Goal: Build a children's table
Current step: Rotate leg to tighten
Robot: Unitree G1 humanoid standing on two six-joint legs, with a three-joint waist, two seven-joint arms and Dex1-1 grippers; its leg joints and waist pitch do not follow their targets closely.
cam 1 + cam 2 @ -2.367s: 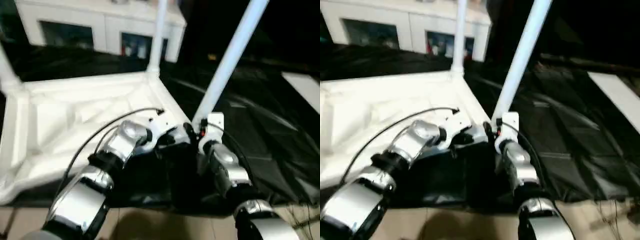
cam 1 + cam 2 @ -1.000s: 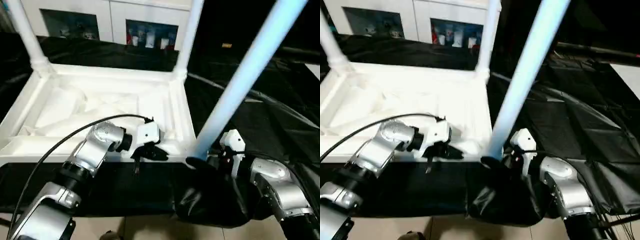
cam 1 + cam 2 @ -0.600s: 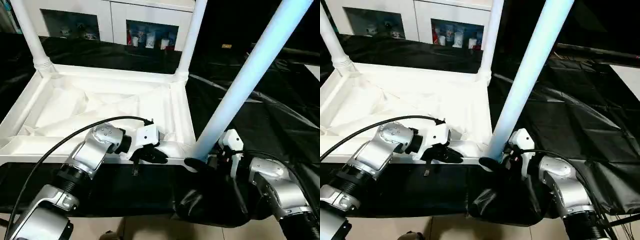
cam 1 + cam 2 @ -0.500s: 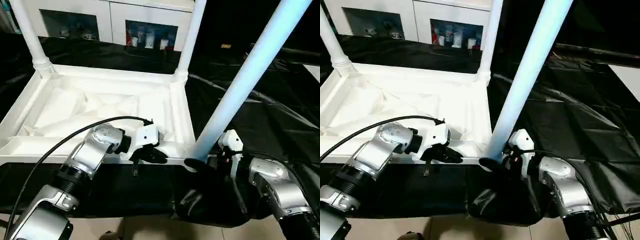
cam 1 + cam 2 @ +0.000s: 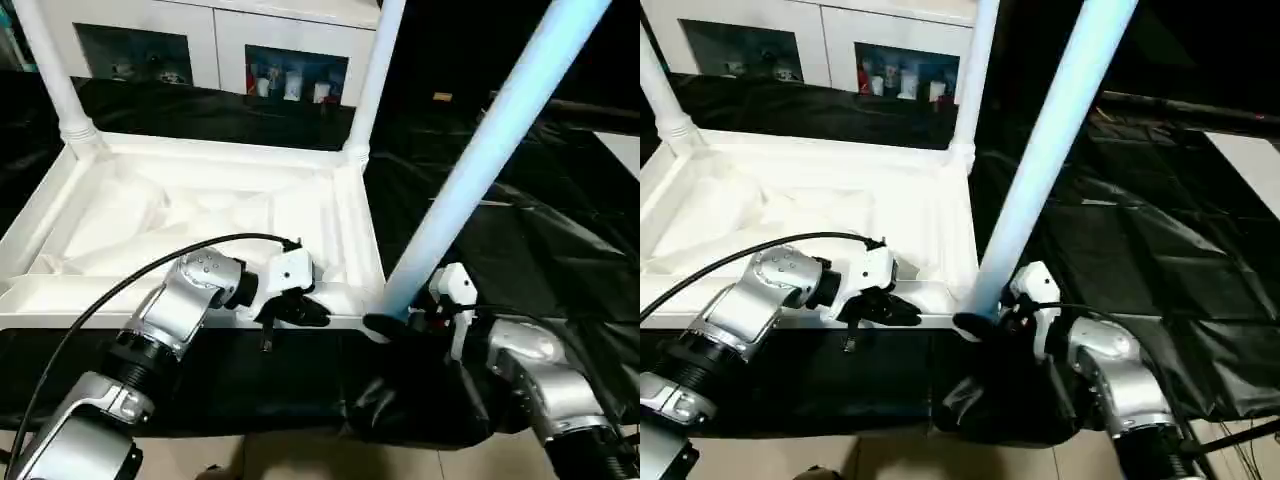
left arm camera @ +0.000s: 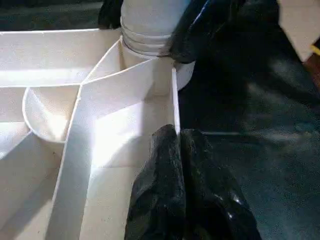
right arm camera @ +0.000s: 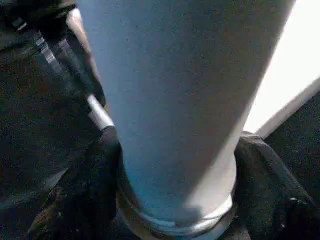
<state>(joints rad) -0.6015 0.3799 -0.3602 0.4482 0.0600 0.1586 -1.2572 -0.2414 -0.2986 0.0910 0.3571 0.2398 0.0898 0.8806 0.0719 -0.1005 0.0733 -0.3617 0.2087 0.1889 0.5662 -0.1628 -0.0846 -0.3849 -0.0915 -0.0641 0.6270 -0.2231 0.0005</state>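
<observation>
At near corner | right claw (image 5: 985, 322) clamps leg (image 5: 1040, 170), socket hidden | left claw (image 6: 176, 150) together

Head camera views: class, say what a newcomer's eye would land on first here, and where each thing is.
First, the long white tapered tube leg slanting up from the near right corner of the upturned white plastic table top, with the right gripper around its base. Next, the left gripper, shut, rests at the top's near rim beside that corner. Two more white legs stand upright in the far corners, before a white cabinet with glass doors.
</observation>
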